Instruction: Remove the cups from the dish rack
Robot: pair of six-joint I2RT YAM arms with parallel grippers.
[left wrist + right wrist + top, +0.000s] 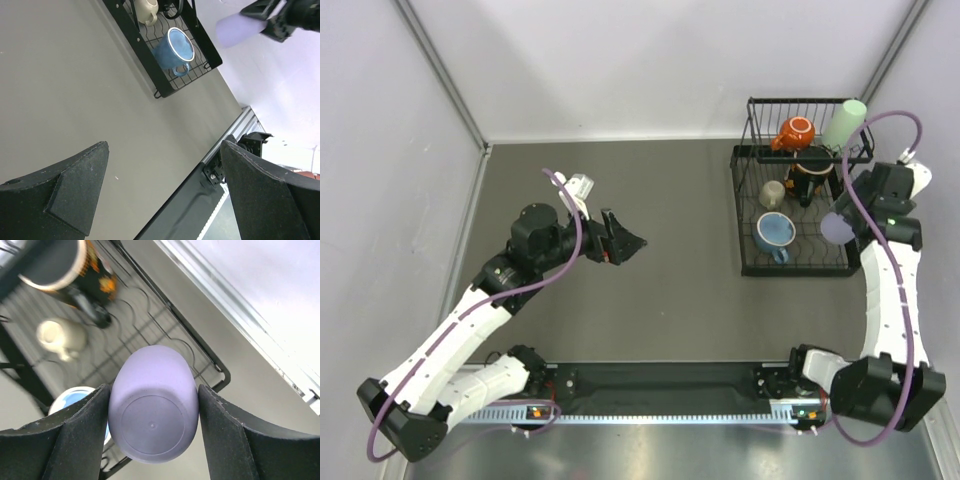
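Over on the left, the left gripper hangs wide apart and empty above the bare table, well away from the dish rack, so nothing there blocks a set-down. In the rack sit the blue mug, the small beige mug, the black floral mug and, higher up, the orange mug. The right gripper clamps the lavender tumbler by its smooth rounded sides over the rack's near right corner. I'd worry it slips and drops onto the wires or the blue mug. The right arm's purple cable loops close by the pale green tumbler and might catch it.
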